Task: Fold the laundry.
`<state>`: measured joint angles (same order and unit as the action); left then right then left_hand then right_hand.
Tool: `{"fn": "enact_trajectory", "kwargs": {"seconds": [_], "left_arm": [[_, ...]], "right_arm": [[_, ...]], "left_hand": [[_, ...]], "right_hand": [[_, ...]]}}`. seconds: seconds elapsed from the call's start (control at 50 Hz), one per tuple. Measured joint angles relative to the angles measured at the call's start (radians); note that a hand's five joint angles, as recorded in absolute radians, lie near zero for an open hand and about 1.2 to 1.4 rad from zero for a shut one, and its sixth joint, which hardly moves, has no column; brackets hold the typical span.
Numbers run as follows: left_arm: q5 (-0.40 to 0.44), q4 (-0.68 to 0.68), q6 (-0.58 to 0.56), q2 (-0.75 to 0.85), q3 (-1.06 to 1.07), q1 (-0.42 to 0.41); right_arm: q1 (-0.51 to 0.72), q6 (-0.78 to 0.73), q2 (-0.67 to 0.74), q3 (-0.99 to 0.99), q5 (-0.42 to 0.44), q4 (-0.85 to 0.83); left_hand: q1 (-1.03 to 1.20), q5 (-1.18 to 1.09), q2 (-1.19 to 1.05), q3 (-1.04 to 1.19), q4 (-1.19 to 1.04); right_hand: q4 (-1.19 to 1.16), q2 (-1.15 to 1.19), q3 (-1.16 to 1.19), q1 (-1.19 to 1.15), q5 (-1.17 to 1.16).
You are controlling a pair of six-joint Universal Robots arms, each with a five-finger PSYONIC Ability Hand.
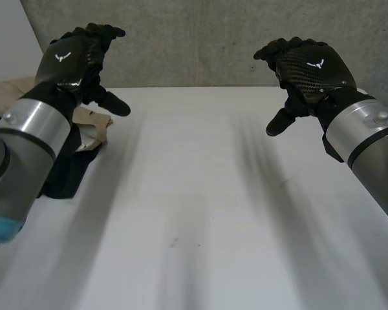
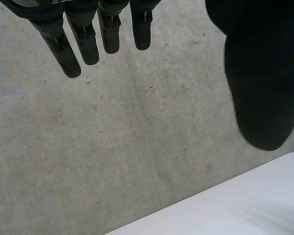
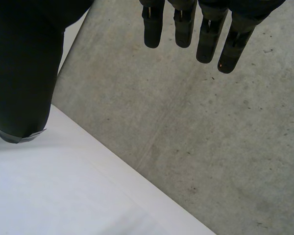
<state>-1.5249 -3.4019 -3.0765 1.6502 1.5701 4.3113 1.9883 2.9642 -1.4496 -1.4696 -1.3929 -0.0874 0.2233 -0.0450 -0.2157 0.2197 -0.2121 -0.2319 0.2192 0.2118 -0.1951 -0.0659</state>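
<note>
Hovering above 1 white table [image 1: 200,194]: 2 hands. Left hand [image 1: 74,61] and right hand [image 1: 307,68] both released, fingers loose, grasping nothing. 2 laundry pieces heaped at the table's left edge beside the left arm [image 1: 26,139]: 1 beige cloth [image 1: 94,123], 1 dark cloth [image 1: 68,171].

Laundry [image 1: 77,145]: unfolded heap at the tabletop's [image 1: 200,194] left edge, toward its far corner. Crumpled beige cloth [image 1: 94,123] uppermost; dark cloth [image 1: 68,174] beneath, spilling nearward.

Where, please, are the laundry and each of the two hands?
laundry [image 1: 94,123]: head view, on its tan cloth.
left hand [image 1: 70,63]: head view, on its back.
right hand [image 1: 312,70]: head view, on its back.
</note>
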Motion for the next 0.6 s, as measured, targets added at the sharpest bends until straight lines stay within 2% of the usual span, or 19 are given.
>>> {"fn": "enact_trajectory", "kwargs": {"seconds": [0.04,0.12,0.2,0.28,0.36,0.4,0.42,0.44,0.56,0.6], "left_arm": [[0.053,0.004,-0.004,0.05,-0.052,0.05],[0.105,0.011,-0.031,0.115,-0.11,0.116],[0.146,0.018,-0.132,0.216,-0.194,0.195],[0.158,0.032,-0.349,0.367,-0.314,0.264],[0.137,0.064,-0.579,0.511,-0.425,0.32],[0.118,0.085,-0.659,0.565,-0.469,0.342],[0.118,0.085,-0.659,0.565,-0.469,0.342],[0.088,0.113,-0.728,0.623,-0.516,0.363],[-0.004,0.164,-0.802,0.72,-0.603,0.386],[-0.031,0.172,-0.818,0.739,-0.619,0.386]], "right_arm": [[0.001,-0.006,0.0,0.0,0.0,0.001],[0.001,-0.015,0.0,-0.001,0.0,0.001],[0.001,-0.026,-0.001,-0.001,0.0,0.002],[0.001,-0.034,-0.001,-0.002,0.0,0.001],[0.002,-0.036,0.001,-0.002,0.0,0.001],[0.002,-0.036,0.003,-0.002,0.0,0.0],[0.002,-0.036,0.003,-0.002,0.0,0.0],[0.002,-0.036,0.009,-0.002,0.0,0.0],[0.002,-0.037,0.025,-0.001,0.0,0.0],[0.002,-0.037,0.031,0.0,0.0,0.0]], "left_hand": [[0.0,0.0,0.0,0.0,0.0],[0.0,0.0,0.0,0.0,0.0],[0.0,0.0,0.0,0.0,0.0],[0.0,0.0,0.0,0.0,0.0],[0.0,0.0,0.0,0.0,0.0],[0.001,0.0,-0.001,0.0,0.0],[0.001,0.0,-0.001,0.0,0.0],[0.005,-0.005,-0.005,0.004,-0.006],[0.131,-0.128,-0.13,0.119,-0.134],[0.391,-0.351,-0.356,0.35,-0.363]], "right_hand": [[0.0,0.0,0.0,0.0,0.0],[0.0,0.0,0.0,0.0,0.0],[0.0,0.0,0.0,0.0,0.0],[0.0,0.0,0.0,0.0,0.0],[0.0,0.0,0.0,0.0,0.0],[0.0,0.0,0.0,0.0,0.0],[0.0,0.0,0.0,0.0,0.0],[0.0,0.0,0.0,0.0,0.0],[0.0,0.0,0.0,0.0,0.0],[0.0,0.0,0.0,0.0,0.0]]}}
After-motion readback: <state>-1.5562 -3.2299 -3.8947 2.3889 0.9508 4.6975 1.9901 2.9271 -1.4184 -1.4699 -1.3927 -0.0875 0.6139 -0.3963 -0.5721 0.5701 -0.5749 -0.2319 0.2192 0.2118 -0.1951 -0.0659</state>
